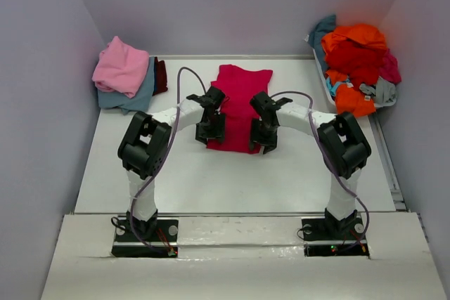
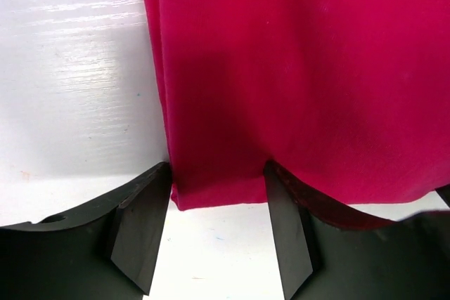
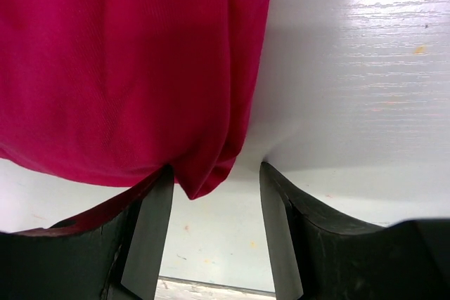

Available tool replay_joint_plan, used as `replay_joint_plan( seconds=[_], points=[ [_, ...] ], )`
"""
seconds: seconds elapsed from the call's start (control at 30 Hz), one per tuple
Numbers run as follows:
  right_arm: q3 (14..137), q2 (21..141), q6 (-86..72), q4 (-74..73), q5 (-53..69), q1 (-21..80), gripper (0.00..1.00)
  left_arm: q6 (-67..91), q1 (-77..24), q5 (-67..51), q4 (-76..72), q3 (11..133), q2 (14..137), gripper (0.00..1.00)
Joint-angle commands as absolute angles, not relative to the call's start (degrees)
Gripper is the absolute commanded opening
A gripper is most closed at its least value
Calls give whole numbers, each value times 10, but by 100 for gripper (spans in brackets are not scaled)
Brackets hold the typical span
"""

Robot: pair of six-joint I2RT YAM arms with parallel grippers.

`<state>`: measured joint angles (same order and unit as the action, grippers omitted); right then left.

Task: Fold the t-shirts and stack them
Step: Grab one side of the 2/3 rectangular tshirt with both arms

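A magenta-red t-shirt [image 1: 240, 96], folded into a long strip, lies flat on the middle of the white table. My left gripper [image 1: 209, 128] is open over the shirt's near left corner. In the left wrist view the hem corner [image 2: 211, 191] lies between the spread fingers [image 2: 139, 230], and the gripper [image 2: 218, 173] holds nothing. My right gripper [image 1: 264, 135] is open over the near right corner. In the right wrist view the bunched corner [image 3: 204, 173] hangs between the fingers [image 3: 281, 230] of the gripper [image 3: 216, 173], unclamped.
A folded stack sits at the back left, with a pink tee [image 1: 121, 67] on a dusty blue one [image 1: 137, 93] and a maroon one [image 1: 161, 75]. A bin at the back right holds a heap of orange [image 1: 355, 36], red, teal and grey tees.
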<state>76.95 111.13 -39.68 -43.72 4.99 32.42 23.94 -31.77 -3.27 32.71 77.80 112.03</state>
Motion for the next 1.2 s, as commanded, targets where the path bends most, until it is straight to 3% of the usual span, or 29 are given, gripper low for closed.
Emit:
replay_joint_plan(
  seconds=[0.0,0.33,0.4,0.57,0.63,1.17],
  points=[
    [737,1097,-410,-392,58,330,56,252,-319,-42,338,742,1120,64],
    [715,1084,-414,-367,39,330,39,264,-319,-33,334,730,1120,31],
    [715,1081,-415,-367,38,330,29,265,-319,-33,334,728,1118,24],
    [722,1078,-415,-373,32,335,14,266,-319,-29,337,728,1119,7],
    [722,1073,-416,-374,29,335,7,268,-324,-26,338,726,1116,6],
    [738,985,-424,-450,-39,366,7,300,-354,69,380,715,1017,6]
  ],
)
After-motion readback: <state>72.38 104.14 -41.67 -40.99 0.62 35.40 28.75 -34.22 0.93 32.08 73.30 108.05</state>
